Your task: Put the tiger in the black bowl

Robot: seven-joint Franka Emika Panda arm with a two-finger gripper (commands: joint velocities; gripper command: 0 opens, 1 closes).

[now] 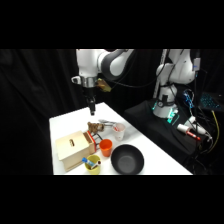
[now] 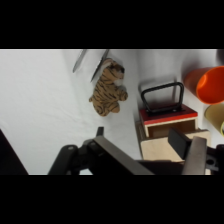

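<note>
A robotics lab: black curtains [image 1: 30,100], white table [image 1: 65,122], cabled electronics [image 1: 192,127].

Orange cup [image 2: 211,84] cut off at edge

The striped tan tiger [image 2: 107,89] lies on its side; the black bowl [image 1: 127,160] sits upright, well apart.

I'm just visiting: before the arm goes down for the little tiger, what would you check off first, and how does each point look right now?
1. Tiger lying free on the table: ok.
2. End effector above the tiger, not touching: ok.
3. Fingers open enough: cannot tell.
4. Metal tongs touching the tiger's head, may get in the way: not ok.
5. Black bowl empty: ok.
6. Orange cup stands between tiger and bowl: not ok.
</note>
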